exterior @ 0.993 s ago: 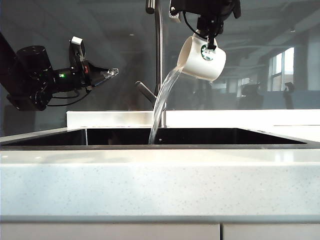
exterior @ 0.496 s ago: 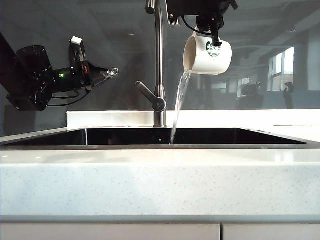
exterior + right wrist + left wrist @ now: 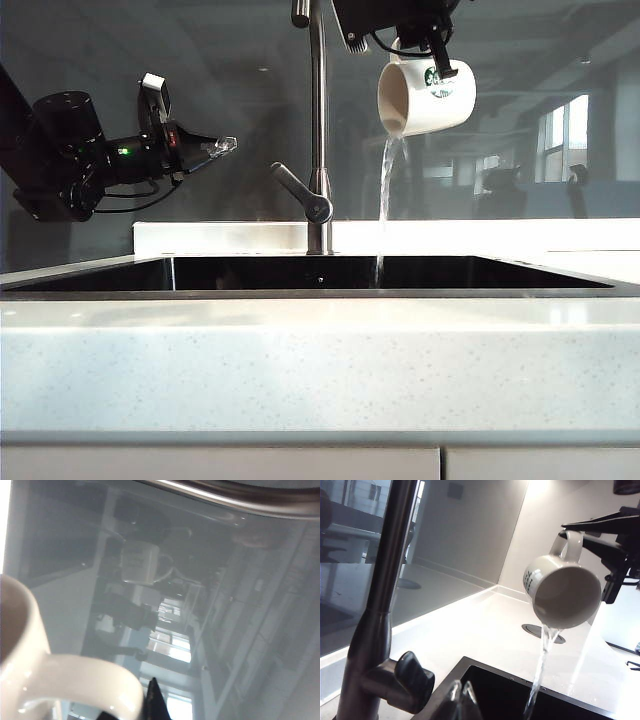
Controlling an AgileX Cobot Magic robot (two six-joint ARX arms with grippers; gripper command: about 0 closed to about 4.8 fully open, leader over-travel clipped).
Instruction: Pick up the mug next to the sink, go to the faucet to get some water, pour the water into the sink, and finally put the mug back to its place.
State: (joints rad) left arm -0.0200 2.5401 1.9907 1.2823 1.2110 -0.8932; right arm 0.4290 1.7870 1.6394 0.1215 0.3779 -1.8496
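My right gripper (image 3: 436, 55) clamps the handle of the white ceramic Starbucks mug (image 3: 428, 95), tipped mouth-down high over the black recessed sink (image 3: 390, 272), right of the brushed-steel gooseneck faucet (image 3: 318, 130). A thin clear water stream (image 3: 386, 205) falls into the basin. My left gripper (image 3: 222, 145) hangs closed, empty, well left.
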